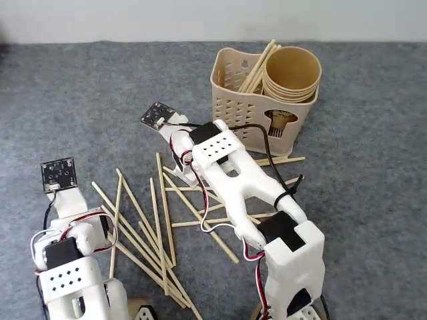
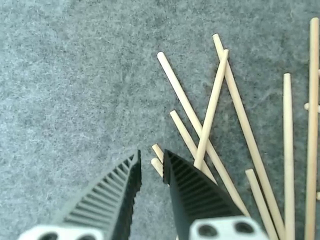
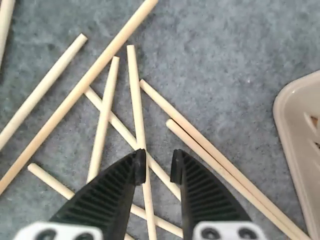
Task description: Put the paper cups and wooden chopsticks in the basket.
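High view puts the basket [image 1: 240, 100] upright at the far side of the grey surface [image 1: 80, 93], with a stack of paper cups [image 1: 291, 70] nested in its right part. The number of cups is hard to count, since mostly the rims show. A few wooden chopsticks [image 1: 258, 67] lean inside the basket just beside the cups, their lower ends hidden by the wall. Many loose chopsticks [image 1: 167, 220] lie crossed on the surface in front of the basket, and the white body of the right arm [image 1: 233, 180] covers part of this heap and also a lower corner of the basket. In the right wrist view the right gripper [image 3: 157, 167] hangs low over crossed sticks with a narrow gap between its fingers and nothing held. One stick runs under a fingertip, and I cannot tell if they touch. The basket's rim is cut off at the picture edge there. In the left wrist view the left gripper [image 2: 151, 160] is likewise slightly parted and empty, and two stick ends peep out beside one finger, the rest hidden under it.
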Action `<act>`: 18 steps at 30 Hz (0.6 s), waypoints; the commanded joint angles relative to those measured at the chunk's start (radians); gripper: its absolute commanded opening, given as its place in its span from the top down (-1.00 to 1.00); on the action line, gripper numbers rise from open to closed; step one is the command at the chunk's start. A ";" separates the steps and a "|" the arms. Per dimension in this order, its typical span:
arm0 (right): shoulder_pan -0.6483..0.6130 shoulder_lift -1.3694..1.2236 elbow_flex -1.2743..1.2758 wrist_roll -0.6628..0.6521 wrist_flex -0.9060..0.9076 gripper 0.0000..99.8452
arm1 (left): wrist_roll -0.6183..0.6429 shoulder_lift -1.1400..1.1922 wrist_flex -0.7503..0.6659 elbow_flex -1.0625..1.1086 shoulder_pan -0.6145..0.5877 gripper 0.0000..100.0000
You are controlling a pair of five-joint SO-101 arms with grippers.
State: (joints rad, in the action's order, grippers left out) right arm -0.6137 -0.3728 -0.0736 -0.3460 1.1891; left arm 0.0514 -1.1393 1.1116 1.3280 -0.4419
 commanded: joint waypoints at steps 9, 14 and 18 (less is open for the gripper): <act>-0.108 -0.042 -0.057 0.173 0.025 0.67 | -0.018 -0.025 -0.018 -0.007 0.000 0.86; -0.136 -0.044 -0.057 0.195 0.050 0.56 | -0.018 -0.025 -0.018 -0.007 0.000 0.86; -0.133 -0.062 -0.057 0.193 0.041 0.56 | -0.018 -0.025 -0.018 -0.007 0.000 0.86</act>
State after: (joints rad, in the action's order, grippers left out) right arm -0.7442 -0.4373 -0.0798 -0.1634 1.2290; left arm 0.0514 -1.1393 1.1116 1.3280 -0.4419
